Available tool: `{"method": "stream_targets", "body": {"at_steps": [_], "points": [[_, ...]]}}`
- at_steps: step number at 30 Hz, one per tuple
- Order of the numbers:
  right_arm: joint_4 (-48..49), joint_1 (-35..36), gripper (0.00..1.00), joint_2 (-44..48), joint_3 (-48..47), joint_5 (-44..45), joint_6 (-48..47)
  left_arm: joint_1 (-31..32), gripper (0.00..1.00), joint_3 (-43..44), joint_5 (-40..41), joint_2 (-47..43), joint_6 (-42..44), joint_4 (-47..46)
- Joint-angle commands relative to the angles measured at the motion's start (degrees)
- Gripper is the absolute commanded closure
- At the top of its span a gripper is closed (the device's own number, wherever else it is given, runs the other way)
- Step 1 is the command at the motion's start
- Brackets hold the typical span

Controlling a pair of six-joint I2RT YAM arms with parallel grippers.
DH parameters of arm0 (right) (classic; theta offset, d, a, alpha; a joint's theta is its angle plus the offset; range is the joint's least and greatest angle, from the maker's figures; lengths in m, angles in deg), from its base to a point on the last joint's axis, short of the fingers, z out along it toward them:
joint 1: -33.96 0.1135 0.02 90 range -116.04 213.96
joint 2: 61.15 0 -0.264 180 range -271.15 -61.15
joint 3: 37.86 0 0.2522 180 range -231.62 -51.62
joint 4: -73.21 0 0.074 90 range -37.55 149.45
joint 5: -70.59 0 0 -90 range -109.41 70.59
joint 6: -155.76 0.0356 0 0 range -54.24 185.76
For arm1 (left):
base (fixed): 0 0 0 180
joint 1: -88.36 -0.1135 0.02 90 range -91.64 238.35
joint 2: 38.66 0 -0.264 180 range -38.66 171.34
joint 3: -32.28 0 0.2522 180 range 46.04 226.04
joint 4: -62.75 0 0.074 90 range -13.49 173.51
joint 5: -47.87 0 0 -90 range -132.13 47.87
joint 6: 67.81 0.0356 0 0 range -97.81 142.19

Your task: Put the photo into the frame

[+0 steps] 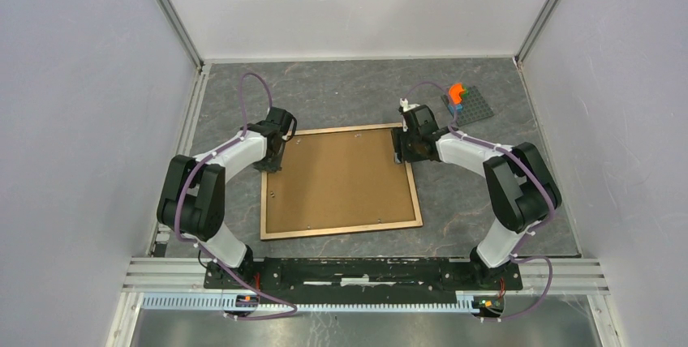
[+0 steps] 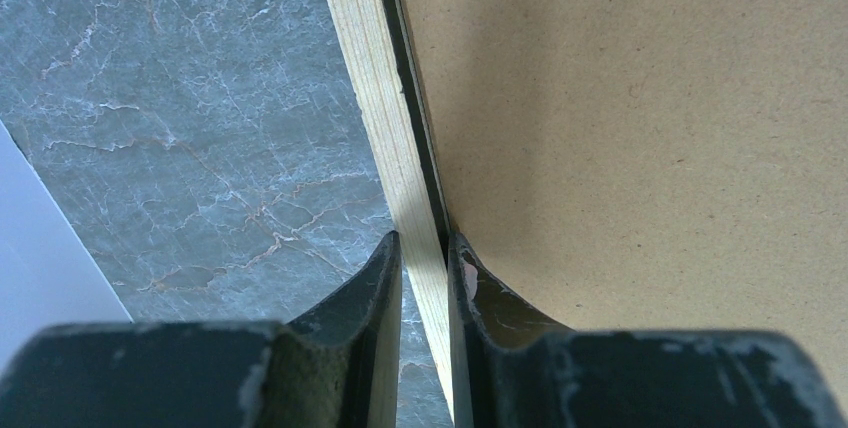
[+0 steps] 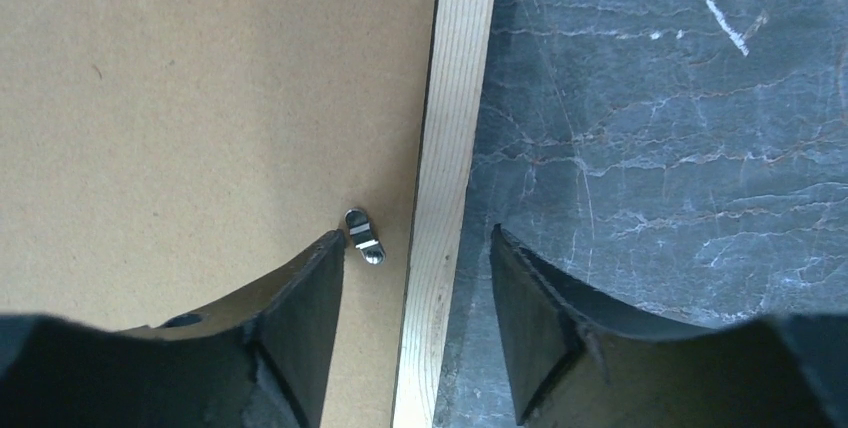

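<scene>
The frame [image 1: 341, 230] lies flat in the middle of the table, its light wood rim up, with a plain brown backing board [image 1: 341, 177] filling it. The photo is hidden. My left gripper [image 1: 272, 162] sits at the frame's far left corner. In the left wrist view it [image 2: 424, 238] is shut on the wood rim [image 2: 375, 78], one finger outside and one over the board [image 2: 650, 148]. My right gripper [image 1: 403, 152] is at the far right corner. It [image 3: 416, 233] stands open, straddling the rim [image 3: 455, 98] without touching it.
A small metal turn clip [image 3: 364, 236] sits on the board just inside the right rim. A grey studded plate [image 1: 479, 108] with an orange piece [image 1: 457, 92] lies at the back right. White walls enclose the table on three sides.
</scene>
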Motion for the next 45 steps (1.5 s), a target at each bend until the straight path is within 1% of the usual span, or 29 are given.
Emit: {"method": "stream_targets", "body": {"at_steps": [1, 7, 10, 15, 18, 21, 25, 28, 31, 34, 36, 38, 39, 41, 42, 43, 44, 45], "points": [[-0.8, 0.3, 0.43, -2.1, -1.7, 4.7, 2.7, -0.1, 0.98, 1.6, 0.5, -0.9, 3.3, -1.5], [-4.1, 1.3, 0.53, -1.7, -1.3, 4.2, 7.4, 0.0, 0.98, 1.6, 0.1, -0.8, 3.2, -1.5], [-6.3, 2.6, 0.59, -0.7, -0.6, 6.9, 11.7, 0.0, 0.98, 1.7, 0.1, -1.0, 2.9, -1.5], [-10.9, 3.4, 0.78, -2.0, -2.1, 10.2, 18.2, 0.0, 0.98, 1.9, -0.3, -0.9, 2.6, -1.3], [-15.5, 3.5, 0.85, -4.0, -4.8, 11.3, 21.8, 0.0, 0.98, 1.9, -0.4, -1.0, 2.2, -1.3], [-17.6, 3.7, 0.89, -5.4, -6.8, 10.8, 24.4, 0.0, 0.98, 1.9, -0.5, -1.1, 1.7, -1.3], [-13.8, 3.9, 0.91, -3.8, -5.0, 9.0, 25.9, 0.0, 0.98, 1.9, -0.9, -0.9, 1.0, -1.8], [-10.6, 3.8, 1.0, -0.2, -1.4, 9.8, 27.6, -0.1, 0.98, 2.8, -0.5, 0.5, 0.6, -1.9], [-9.5, 3.9, 1.0, 1.8, 0.4, 10.5, 29.5, -0.1, 0.98, 4.6, 0.1, 1.9, -0.6, -0.5], [-10.5, 3.8, 1.0, 1.4, -1.4, 11.7, 28.7, -0.1, 0.98, 5.4, 0.0, 1.5, -1.9, -0.6], [-11.7, 3.8, 0.85, 1.2, -2.9, 13.5, 26.5, 0.1, 0.98, 6.3, 1.0, 1.7, -1.5, -0.7], [-10.6, 3.7, 0.59, 2.9, -2.7, 15.7, 23.1, 0.2, 0.98, 7.6, 5.3, 2.8, 0.5, -0.9], [-8.6, 3.7, 0.44, 4.8, -1.6, 16.6, 21.0, 0.3, 0.98, 7.7, 8.2, 3.1, 1.6, -1.9], [-3.5, 3.7, 0.23, 8.6, 1.1, 17.7, 14.8, 0.3, 0.98, 7.4, 11.3, 3.8, 4.0, -4.3], [-0.7, 3.7, 0.15, 10.2, 2.7, 17.8, 11.7, 0.3, 0.98, 7.2, 12.0, 4.1, 6.9, -5.7], [1.5, 3.7, 0.09, 11.7, 3.7, 17.4, 8.0, 0.3, 0.98, 6.8, 12.5, 4.4, 8.9, -7.4], [3.2, 3.7, 0.07, 12.7, 4.3, 16.3, 3.7, 0.4, 0.98, 6.3, 13.7, 4.5, 10.4, -9.9], [3.3, 3.6, 0.04, 13.0, 4.0, 15.3, 1.6, 0.3, 0.98, 5.4, 14.6, 4.4, 12.6, -12.9]]}}
